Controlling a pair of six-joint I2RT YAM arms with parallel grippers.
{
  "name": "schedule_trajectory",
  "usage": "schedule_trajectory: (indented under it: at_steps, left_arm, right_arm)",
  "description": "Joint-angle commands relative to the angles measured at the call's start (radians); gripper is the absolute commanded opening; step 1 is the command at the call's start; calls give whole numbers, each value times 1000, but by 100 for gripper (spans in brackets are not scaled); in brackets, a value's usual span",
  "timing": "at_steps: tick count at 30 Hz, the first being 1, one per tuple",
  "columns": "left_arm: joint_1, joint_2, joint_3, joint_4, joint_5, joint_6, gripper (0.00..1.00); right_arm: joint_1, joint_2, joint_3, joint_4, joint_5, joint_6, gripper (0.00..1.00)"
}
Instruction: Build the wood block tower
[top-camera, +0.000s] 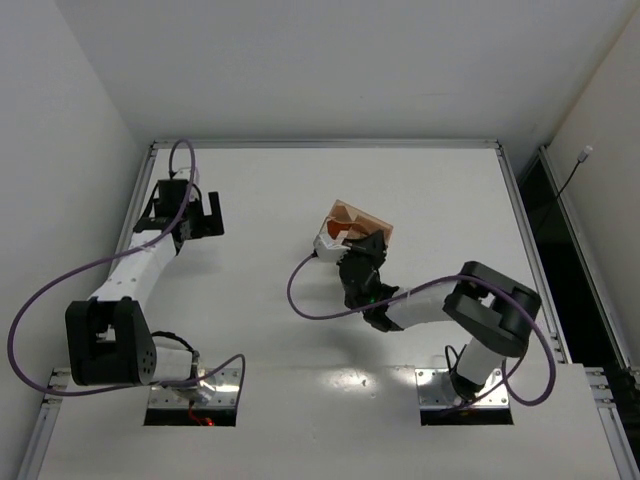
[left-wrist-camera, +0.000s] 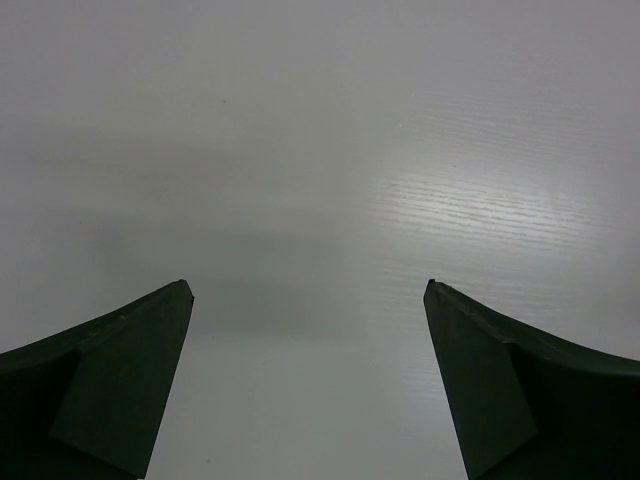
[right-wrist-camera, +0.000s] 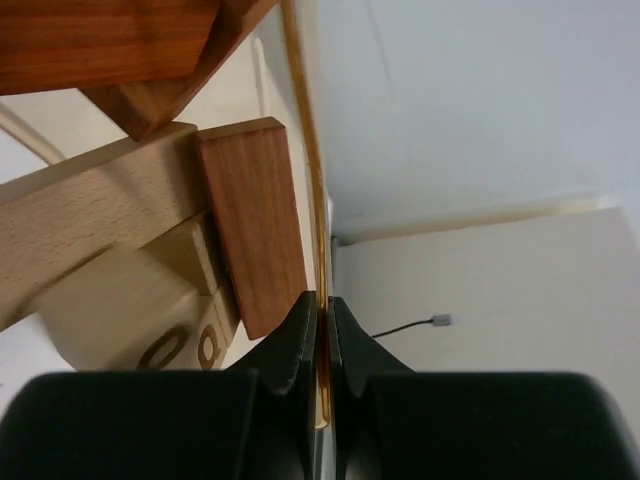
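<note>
At the centre of the overhead view, my right claw (top-camera: 358, 243) meets the flat light-tan wooden tray (top-camera: 387, 231) holding small reddish-brown and tan wood blocks (top-camera: 350, 215). Only its wrist view shows it clamped on the tray's thin rim. At upper left, my left claw (top-camera: 186, 216) gapes over the white counter (left-wrist-camera: 320, 150).

Each arm rises from a bright metal base plate (top-camera: 222, 385). Nearest the plate of the left arm (top-camera: 135, 268) sits a boxy black joint housing (top-camera: 108, 340), and beyond it a white tubular link. The right arm (top-camera: 425, 305) is built alike, white tube and black blocks. A purple cable (top-camera: 11, 340) loops loosely from plate to wrist on each arm. Farthest from the plate, the left gripper (left-wrist-camera: 308, 288) has dark, greenish-black wedge fingers (left-wrist-camera: 130, 370) with blunt tips. The right gripper (right-wrist-camera: 322, 298) has smooth black fingers (right-wrist-camera: 290, 345) on a squared black body.
</note>
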Motion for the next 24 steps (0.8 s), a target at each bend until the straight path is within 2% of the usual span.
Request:
schedule_trajectory:
  at_steps: [1,5,7,16,24]
  left_arm:
    - [21,3,46,-3,19,-17,100]
    - [30,3,46,-3,19,-8,100]
    - [30,3,46,-3,19,-8,100]
    - [63,-7,37,-2,50,-8,100]
    - [63,-7,47,-14,59,1,100]
  right_arm:
    - [55,86,-9,591,84,-280,0]
    - [112,250,0,922,74,-570,0]
    - [126,309,29,1010,74,-637,0]
    - [135,346,39,1010,51,-666,0]
    - [187,236,5,1010,12,-824,0]
